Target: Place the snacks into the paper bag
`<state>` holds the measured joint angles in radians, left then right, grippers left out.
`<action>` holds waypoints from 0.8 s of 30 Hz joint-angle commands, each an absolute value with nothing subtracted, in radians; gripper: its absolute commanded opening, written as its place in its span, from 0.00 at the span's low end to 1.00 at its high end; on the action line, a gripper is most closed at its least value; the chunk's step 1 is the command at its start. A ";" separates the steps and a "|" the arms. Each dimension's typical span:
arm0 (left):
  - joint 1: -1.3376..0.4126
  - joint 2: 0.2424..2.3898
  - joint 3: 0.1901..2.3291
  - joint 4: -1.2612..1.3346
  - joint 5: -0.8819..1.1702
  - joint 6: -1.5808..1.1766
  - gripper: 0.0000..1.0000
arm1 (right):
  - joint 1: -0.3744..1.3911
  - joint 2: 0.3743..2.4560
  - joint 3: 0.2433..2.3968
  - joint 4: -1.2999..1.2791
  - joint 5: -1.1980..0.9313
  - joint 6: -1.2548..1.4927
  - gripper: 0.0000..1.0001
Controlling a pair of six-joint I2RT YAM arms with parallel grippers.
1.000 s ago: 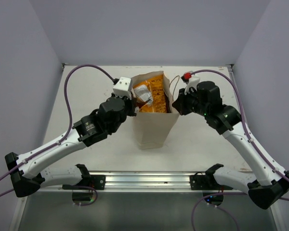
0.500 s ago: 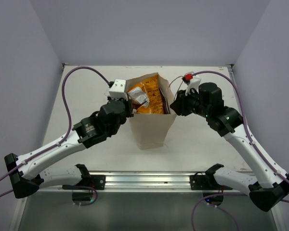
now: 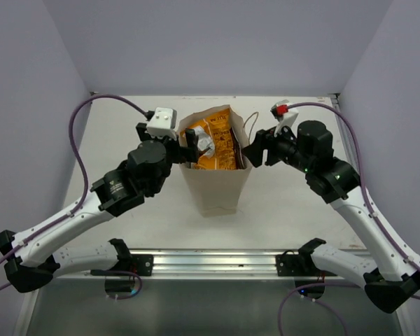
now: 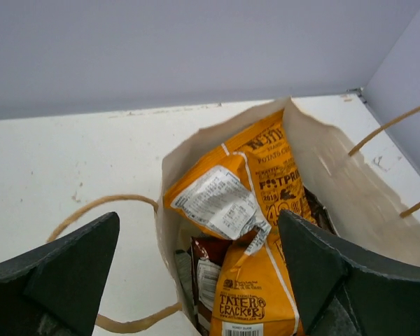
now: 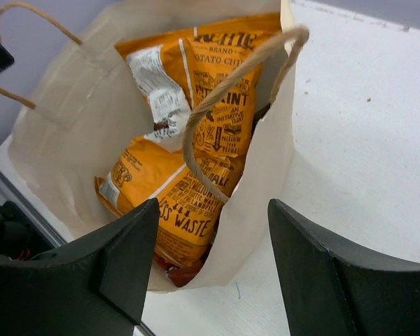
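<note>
Two orange snack packets (image 4: 266,175) and a dark brown packet (image 4: 208,260) lie inside the open paper bag (image 3: 217,189), which stands upright mid-worktop (image 3: 126,126). The left gripper (image 3: 185,145) and right gripper (image 3: 255,148) hover just beside its left and right rims, jaws apart, gripping nothing.

Table (image 3: 126,133), centre of the top view: paper bag (image 3: 217,192) standing upright with the snacks (image 3: 213,143) inside; left gripper (image 3: 187,148) at its left rim, right gripper (image 3: 254,149) just beside its right rim. Inside the bag, left wrist view: first packet (image 4: 224,199) tilted on top at frame centre, second packet (image 4: 255,294) below it toward the bottom edge, third packet (image 4: 204,269) lower left against the bag wall. Near handle (image 4: 101,204) hangs outside at frame left; far handle (image 5: 227,91) arches over the mouth, upper centre of the right wrist view.
</note>
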<state>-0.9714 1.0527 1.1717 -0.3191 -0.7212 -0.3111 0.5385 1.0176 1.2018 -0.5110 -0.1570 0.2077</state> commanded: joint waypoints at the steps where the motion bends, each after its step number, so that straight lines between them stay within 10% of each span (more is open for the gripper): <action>1: -0.966 1.002 1.264 -0.233 -0.775 -0.210 0.99 | 0.543 0.939 1.253 -0.384 -0.149 0.215 0.68; 14: -0.965 0.674 0.962 0.759 -1.176 0.461 1.00 | 0.540 0.789 1.359 -0.558 0.557 0.123 0.73; 24: -0.945 0.427 0.763 0.588 -1.186 0.490 1.00 | 0.540 0.742 1.226 -0.522 0.862 0.015 0.87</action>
<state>-0.9493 0.4934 0.8051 0.6113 -1.1530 0.4679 0.5385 0.7326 1.2659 -0.5259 0.7357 0.0540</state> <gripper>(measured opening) 0.997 0.862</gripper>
